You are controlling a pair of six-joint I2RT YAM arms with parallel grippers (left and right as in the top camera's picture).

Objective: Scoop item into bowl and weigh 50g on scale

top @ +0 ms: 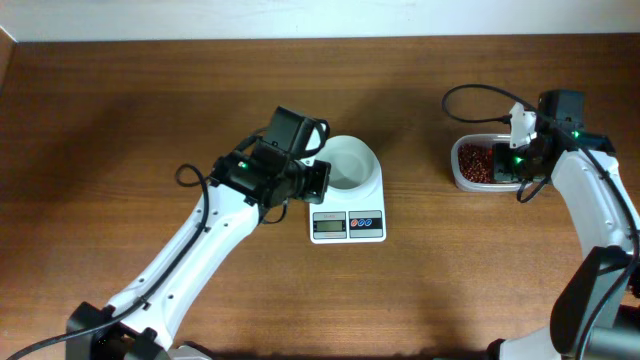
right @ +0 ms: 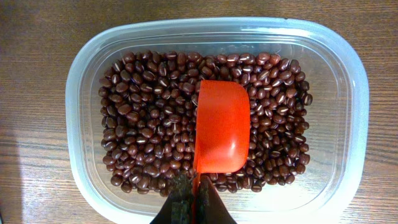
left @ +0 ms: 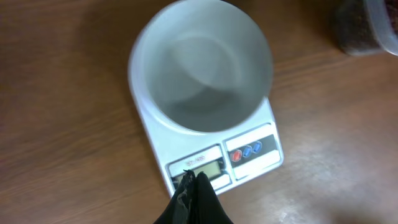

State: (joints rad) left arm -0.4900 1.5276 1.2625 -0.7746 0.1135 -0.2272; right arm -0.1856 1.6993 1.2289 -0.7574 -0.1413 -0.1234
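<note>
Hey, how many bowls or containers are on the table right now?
2. The white bowl sits empty on the scale; the clear container of beans lies to its right, an orange scoop in it. None looks hidden.

Empty white bowl upright on the scale.
I see red-brown beans in a clear tub, well apart.
</note>
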